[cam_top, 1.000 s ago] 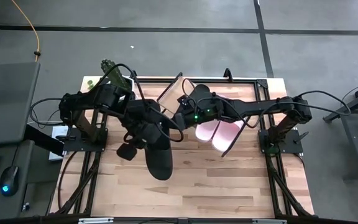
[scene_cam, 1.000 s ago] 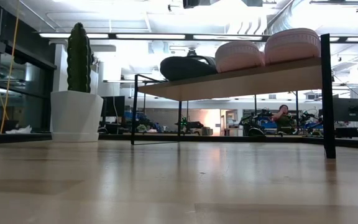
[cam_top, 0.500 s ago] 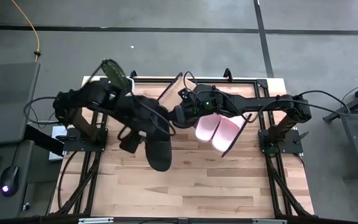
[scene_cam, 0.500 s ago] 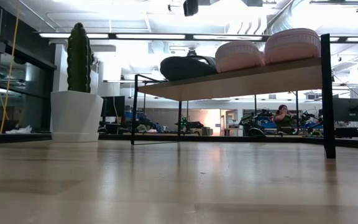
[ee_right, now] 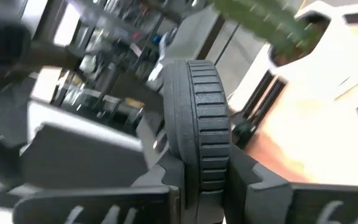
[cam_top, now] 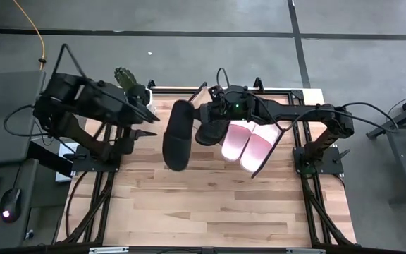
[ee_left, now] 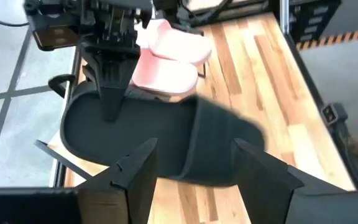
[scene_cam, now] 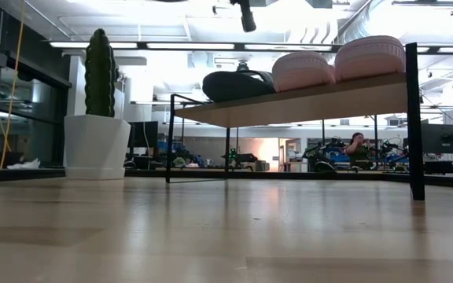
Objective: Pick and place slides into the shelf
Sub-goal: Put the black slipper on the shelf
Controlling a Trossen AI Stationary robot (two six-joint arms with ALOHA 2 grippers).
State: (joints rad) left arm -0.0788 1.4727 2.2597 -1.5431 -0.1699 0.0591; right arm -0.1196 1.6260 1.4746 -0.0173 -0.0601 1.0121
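A: Four slides in all. Where is the last one sitting?

B: It is not sitting anywhere. The fourth black slide [cam_top: 177, 134] is hanging over the table [cam_top: 210, 204], just in front of the shelf [scene_cam: 313, 98]. The right jaws are clamping its ribbed sole edge near one end.

A: And the left jaws?

B: They are standing open a little way back from the slide, gripping nothing. That arm is folding away towards the table's left edge, so I am judging the slide to be the right arm's job alone now.

A: Why is it gripping the edge?

B: Probably so the slide can be placed on the shelf.

A: What is waiting farther back?

B: Two pink slides [cam_top: 249, 141] are lying side by side on the shelf, and another black slide [scene_cam: 238, 84] is resting just beside them. The free space is looking to be at the left end, towards the potted cactus [scene_cam: 95, 145].
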